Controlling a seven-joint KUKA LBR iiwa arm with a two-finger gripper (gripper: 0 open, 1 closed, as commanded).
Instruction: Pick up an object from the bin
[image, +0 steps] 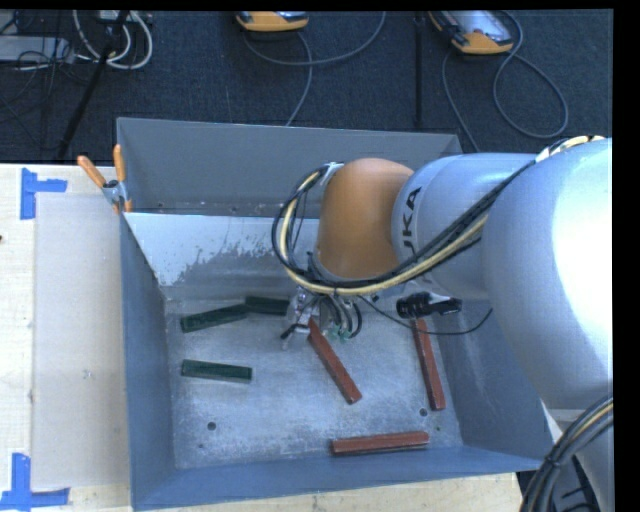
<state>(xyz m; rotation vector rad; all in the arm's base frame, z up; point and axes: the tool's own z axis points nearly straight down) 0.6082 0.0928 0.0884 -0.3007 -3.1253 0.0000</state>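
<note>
Inside the bin, the end effector hangs over a central reddish-brown stick; open or closed, unclear.

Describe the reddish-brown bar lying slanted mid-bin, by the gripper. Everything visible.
The reddish-brown bar is long, thin and straight with squared ends, plain in colour, possibly wood or plastic. It seems to lie flat on the bin floor near the middle, slanting from upper left to lower right. Its upper end runs in under the gripper; whether they touch cannot be told. Its lower end is free, and nothing else touches the visible part.
</note>
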